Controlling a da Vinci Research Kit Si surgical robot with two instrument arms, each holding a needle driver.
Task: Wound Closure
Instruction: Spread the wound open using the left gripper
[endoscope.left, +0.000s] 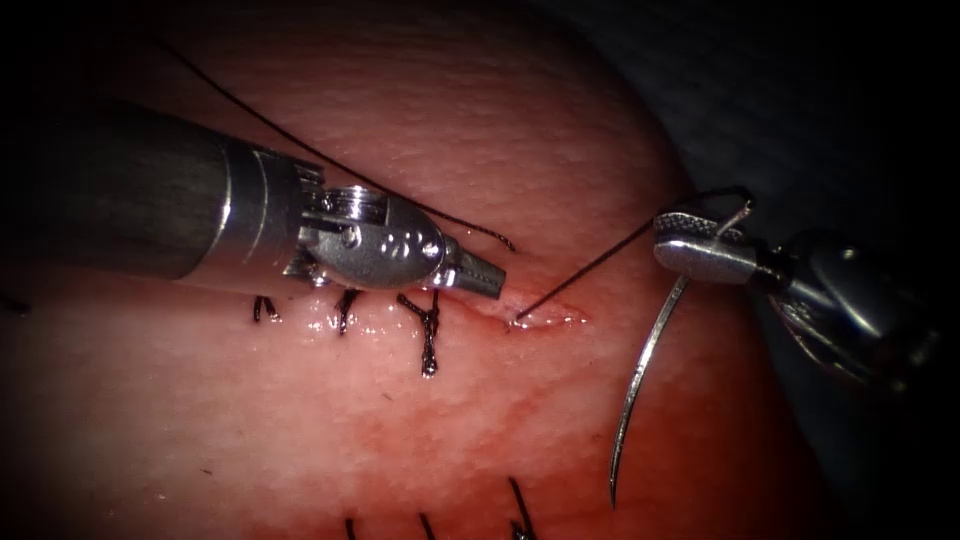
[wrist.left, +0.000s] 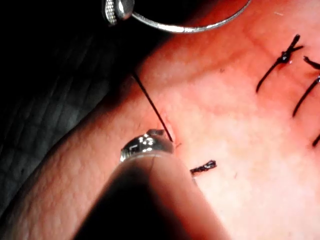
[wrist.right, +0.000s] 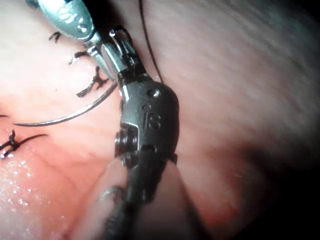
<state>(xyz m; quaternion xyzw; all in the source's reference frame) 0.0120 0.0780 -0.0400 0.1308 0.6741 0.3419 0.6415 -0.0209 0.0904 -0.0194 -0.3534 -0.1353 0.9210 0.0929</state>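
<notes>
Left gripper (endoscope.left: 478, 275) sits closest to the endoscope, tip at the cut (endoscope.left: 545, 320) just left of where the thread goes in. Jaws look clenched together on nothing I can see; no needle or thread in them.

Right gripper (endoscope.left: 700, 245) is clamped on the needle (endoscope.left: 645, 370) near its thread end, well off to the right of the cut. Needle hangs free, clear of the tissue (endoscope.left: 450, 440), curve running down and the point at the bottom, just above the surface.

Thread (endoscope.left: 585, 272) runs taut from the needle's swaged end down to about the middle of the visible cut, where it enters the tissue. A second strand (endoscope.left: 330, 160) trails over the left tool and ends loose on the tissue past it. Three finished stitches (endoscope.left: 428, 335) sit left of the entry point, partly under the left tool.

My read: a bite is through in the open part of the cut and the slack is being managed. Whatever follows needs the thread kept tensioned without tearing the edge, and the needle point kept off the surface.

Hard to make out: whether the thread exits the far lip of the cut, the exact grip spot under the right jaws, and how far the cut runs beneath the left tool.
</notes>
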